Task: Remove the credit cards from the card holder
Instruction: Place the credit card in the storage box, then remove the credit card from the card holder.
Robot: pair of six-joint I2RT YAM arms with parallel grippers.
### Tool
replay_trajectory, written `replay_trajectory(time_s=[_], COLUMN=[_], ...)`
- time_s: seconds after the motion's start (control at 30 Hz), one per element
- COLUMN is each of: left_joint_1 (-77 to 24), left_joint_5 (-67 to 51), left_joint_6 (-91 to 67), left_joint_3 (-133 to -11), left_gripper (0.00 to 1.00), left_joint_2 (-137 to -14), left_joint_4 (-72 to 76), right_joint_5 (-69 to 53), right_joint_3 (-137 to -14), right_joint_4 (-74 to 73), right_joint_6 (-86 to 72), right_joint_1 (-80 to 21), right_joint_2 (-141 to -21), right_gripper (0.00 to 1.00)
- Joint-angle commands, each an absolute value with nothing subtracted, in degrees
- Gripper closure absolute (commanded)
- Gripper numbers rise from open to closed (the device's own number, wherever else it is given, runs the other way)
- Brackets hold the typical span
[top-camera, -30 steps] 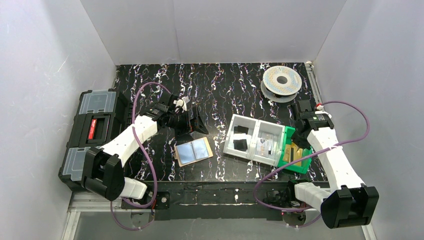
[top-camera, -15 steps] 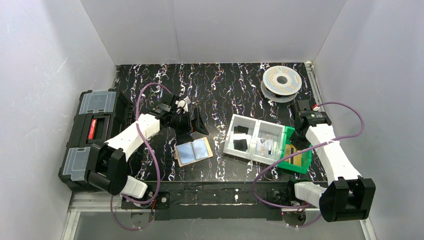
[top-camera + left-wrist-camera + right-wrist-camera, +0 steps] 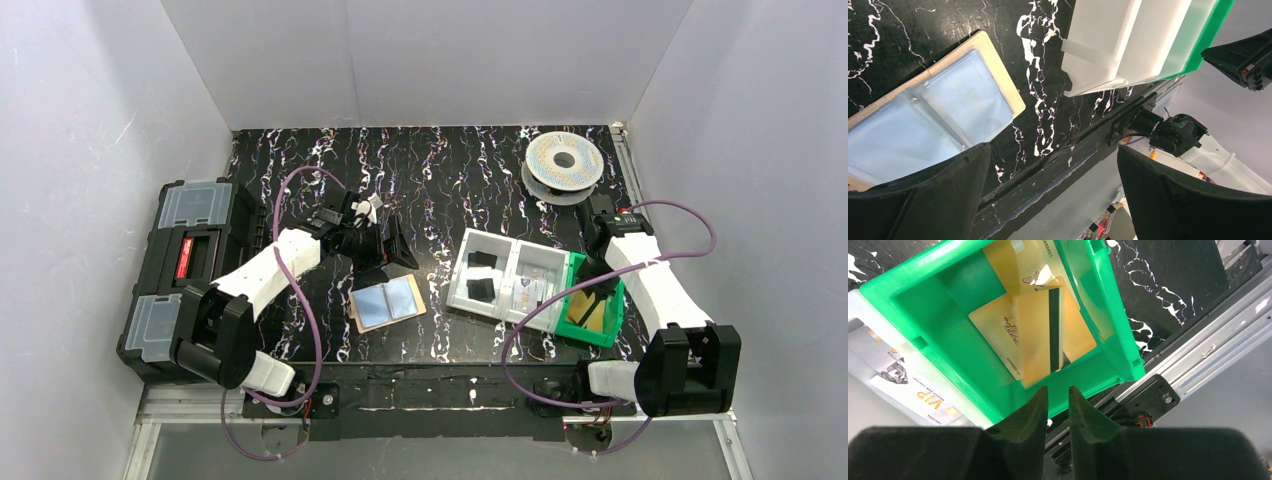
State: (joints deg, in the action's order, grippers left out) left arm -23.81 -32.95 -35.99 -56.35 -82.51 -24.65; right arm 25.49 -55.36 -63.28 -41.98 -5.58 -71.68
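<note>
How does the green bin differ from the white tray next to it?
The green bin is one open compartment; the white tray is split into several. The bin holds yellow-gold cards; the tray holds small black pieces and a pale VIP card. Both are open-topped plastic and sit side by side.

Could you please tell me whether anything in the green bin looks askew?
Yes: the gold cards in the green bin lie crossed at different angles rather than stacked square, and the top one, stripe side up, seems to lean on the others.
</note>
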Motion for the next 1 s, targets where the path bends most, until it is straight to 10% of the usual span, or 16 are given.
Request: replay_trajectory(time_s=[0.0, 0.5, 0.97], left_joint_1=[-24.08, -25.46, -37.20], left_joint_5=[-35.02, -29.36, 1.64], left_joint_6=[-35.44, -36.45, -33.77], left_joint_3=[-55.50, -53.76, -61.75], left_gripper=[0.02, 0.04, 0.43], left_joint_2=[-83.12, -85.08, -89.56], left_joint_4=[-24.06, -24.16, -34.16], right_joint_5=[25.11, 6.74, -0.31], right_joint_3=[-58.69, -61.59, -63.09], right_joint_4=[-63.35, -57.39, -45.65], right_joint_6=[-41.93, -42.38, -44.27], right_joint_1=[-5.19, -11.06, -21.15], right_joint_2=[-72.02, -66.21, -71.42], right_gripper=[0.65, 0.30, 0.28])
